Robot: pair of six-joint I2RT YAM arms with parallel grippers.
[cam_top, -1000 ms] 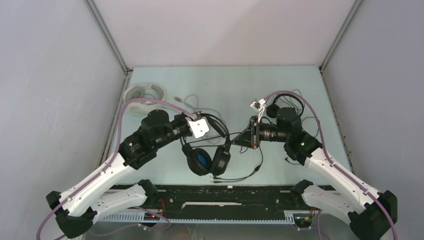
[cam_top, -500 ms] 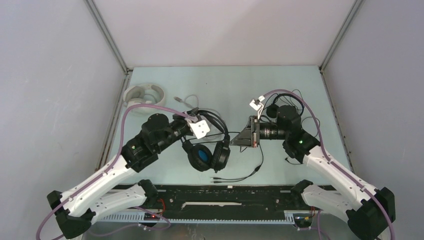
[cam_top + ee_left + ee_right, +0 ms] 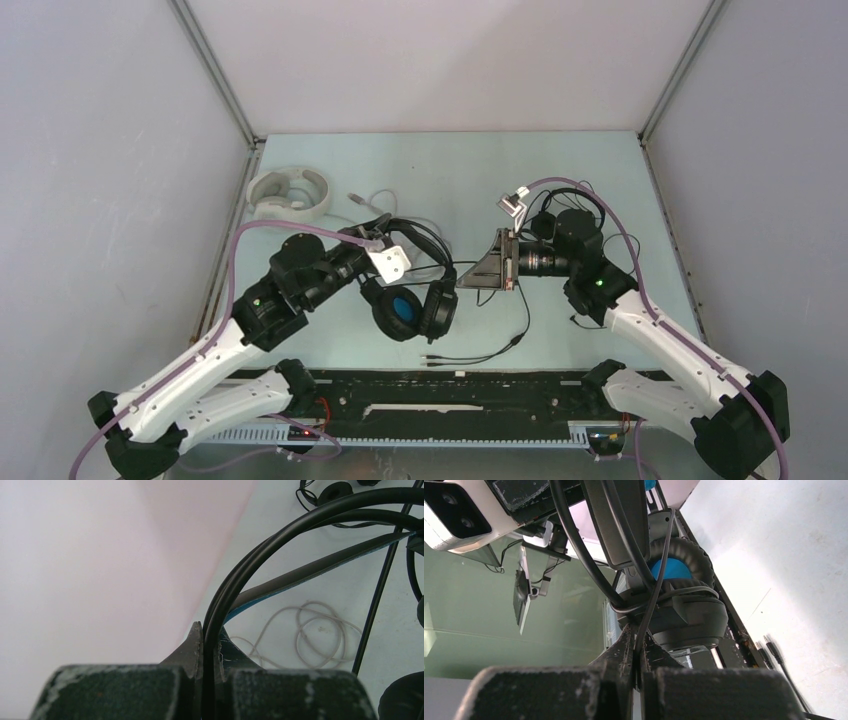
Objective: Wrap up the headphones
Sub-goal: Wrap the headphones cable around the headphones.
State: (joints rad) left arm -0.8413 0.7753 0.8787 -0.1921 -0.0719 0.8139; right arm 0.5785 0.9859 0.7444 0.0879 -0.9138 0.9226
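The black over-ear headphones (image 3: 410,305) with blue inner pads hang above the middle of the table. My left gripper (image 3: 408,250) is shut on their thin black headband wires (image 3: 235,580), seen pinched between the fingers of the left gripper (image 3: 210,640). To the right, my right gripper (image 3: 464,283) is shut on the black cable (image 3: 651,605) that runs up to the ear cup (image 3: 689,615); the right gripper (image 3: 638,647) sits just beside that cup. The cable's loose end with its plugs (image 3: 432,358) lies near the front edge.
The bulky white headphones (image 3: 290,193) lie at the back left, their grey cable (image 3: 375,205) coiled beside them. The small thin black headphones (image 3: 570,205) lie behind the right arm. A black rail (image 3: 450,390) runs along the near edge.
The left arm has drawn back to the left and the black headphones have shifted slightly away from the front edge. The right gripper has risen slightly with the cable.
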